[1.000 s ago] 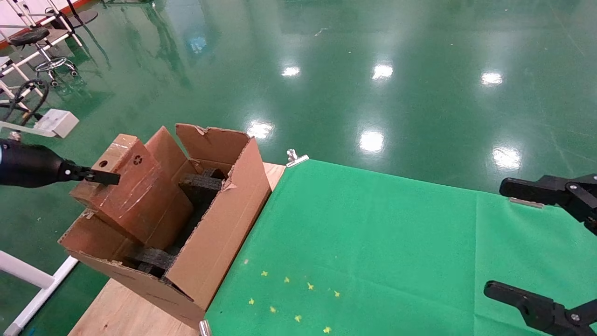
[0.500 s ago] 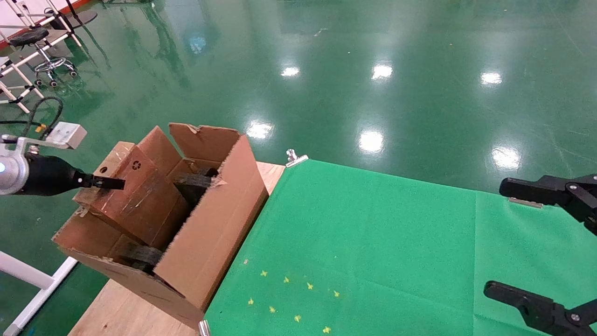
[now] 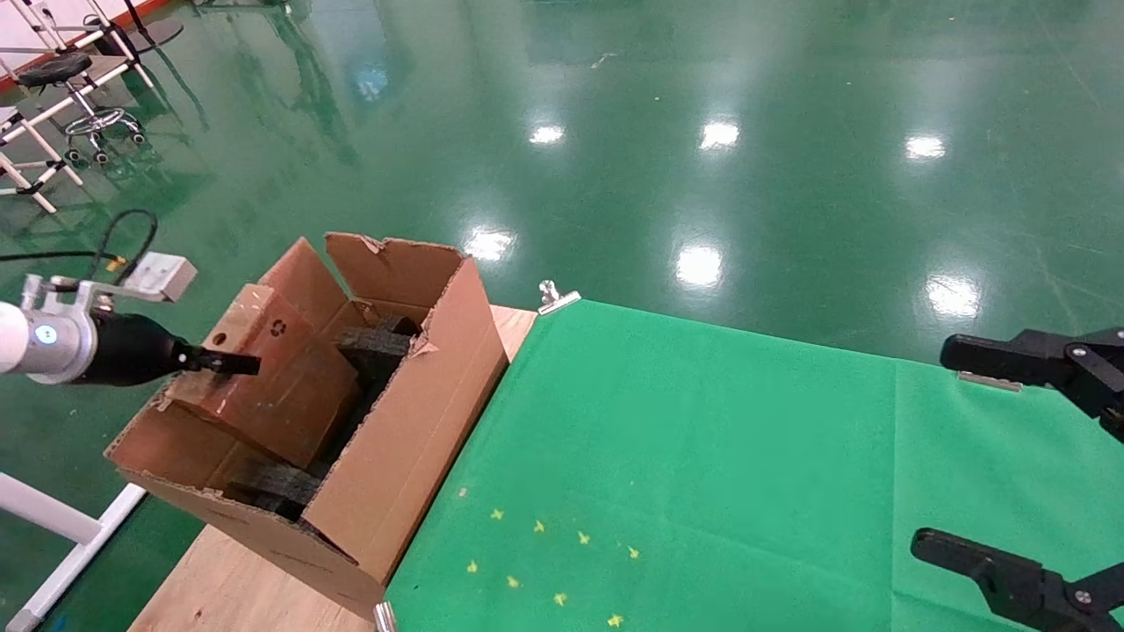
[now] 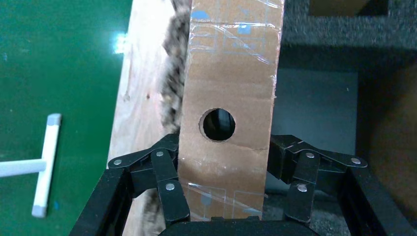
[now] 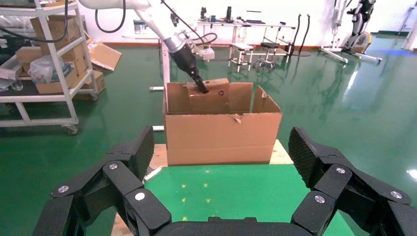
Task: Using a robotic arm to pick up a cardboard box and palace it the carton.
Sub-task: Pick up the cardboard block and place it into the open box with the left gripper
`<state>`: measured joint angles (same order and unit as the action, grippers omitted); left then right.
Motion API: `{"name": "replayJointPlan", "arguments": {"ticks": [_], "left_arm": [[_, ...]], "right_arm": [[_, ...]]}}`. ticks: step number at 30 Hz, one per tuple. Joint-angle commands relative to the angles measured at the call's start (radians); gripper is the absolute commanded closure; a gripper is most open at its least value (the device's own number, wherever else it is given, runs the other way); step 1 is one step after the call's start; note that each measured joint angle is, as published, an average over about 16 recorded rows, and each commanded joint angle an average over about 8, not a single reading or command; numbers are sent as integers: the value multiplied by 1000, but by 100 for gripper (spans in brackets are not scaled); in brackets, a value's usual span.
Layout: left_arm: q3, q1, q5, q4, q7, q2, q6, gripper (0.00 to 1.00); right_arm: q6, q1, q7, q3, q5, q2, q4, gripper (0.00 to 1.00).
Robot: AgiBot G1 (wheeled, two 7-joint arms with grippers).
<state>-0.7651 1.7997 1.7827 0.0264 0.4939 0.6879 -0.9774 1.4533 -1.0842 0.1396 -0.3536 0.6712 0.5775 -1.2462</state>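
Observation:
The large brown carton (image 3: pixel 413 439) with torn flaps stands on the table's left end, with dark foam blocks (image 3: pixel 378 342) inside. The small taped cardboard box (image 3: pixel 281 377) sits tilted, partly down inside the carton. My left gripper (image 3: pixel 224 362), on the white and silver arm (image 3: pixel 53 338), is shut on the box's upper narrow end. In the left wrist view the fingers (image 4: pixel 167 182) clamp both sides of the box (image 4: pixel 228 73) below its round hole. My right gripper (image 3: pixel 931 448) is open and empty at the table's right edge. The right wrist view shows the carton (image 5: pixel 221 135), box (image 5: pixel 209 98) and left arm (image 5: pixel 172 34).
A green cloth (image 3: pixel 702 456) with small yellow marks (image 3: pixel 553 553) covers most of the table. Bare wood (image 3: pixel 228 588) shows under the carton. A metal clip (image 3: pixel 555 298) holds the cloth's far corner. White frame tubes (image 3: pixel 53 518) stand left of the table.
My left gripper has moved right and down with the box. The box has sunk deeper into the carton. The carton has shifted slightly. The right arm has not moved.

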Motion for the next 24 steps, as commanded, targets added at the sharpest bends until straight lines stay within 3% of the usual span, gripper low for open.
{"name": "replayJointPlan", "arguments": {"ticks": [1,22,24], "left_arm": [[0,-11,0,1,2,5,-1,100],[18,-146,-24,-7,47,93,133,100],[18,-151,-25,-7,52,97,139,77]], "right_arm": [[0,0,0,0,0,0,0,0],[0,0,0,0,0,0,0,0],[0,0,0,0,0,0,0,0]]}}
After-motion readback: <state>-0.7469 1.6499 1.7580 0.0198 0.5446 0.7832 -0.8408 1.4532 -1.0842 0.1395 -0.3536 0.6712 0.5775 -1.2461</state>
